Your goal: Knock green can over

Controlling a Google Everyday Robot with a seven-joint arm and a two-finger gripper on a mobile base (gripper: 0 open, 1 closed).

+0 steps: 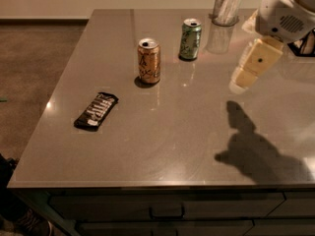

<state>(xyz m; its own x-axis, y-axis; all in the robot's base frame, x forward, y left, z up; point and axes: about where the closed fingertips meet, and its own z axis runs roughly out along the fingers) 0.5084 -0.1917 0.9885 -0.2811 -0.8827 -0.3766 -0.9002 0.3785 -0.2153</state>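
**A:** Green can [190, 39] first: is it down?

**B:** No. In the one camera view it stands upright toward the far side of the grey counter [172, 146], silver top up. As far as I can judge, nothing of the task is done and the whole knock is left.

**A:** What stands around it?

**B:** An orange can [148, 61], also upright, sits nearer the camera and to its left in the picture, apart from it. A clear container [226, 5] stands behind and to the right, by the far edge. A dark wrapped bar [96, 111] lies flat, well off toward the left edge.

**A:** And the claw?

**B:** The claw [240, 84] hangs above the counter on the right of the picture, at the end of the white arm [283, 14], tilted down toward the cans. Bare counter lies between it and the green can. Its shadow [248, 141] falls nearer the front edge.

**A:** Open or closed?

**B:** Open. It holds nothing and touches nothing that I can see.

**A:** So what remains?

**B:** By my reckoning, bringing the claw across to the green can and pushing it over without catching the orange can or the clear container.
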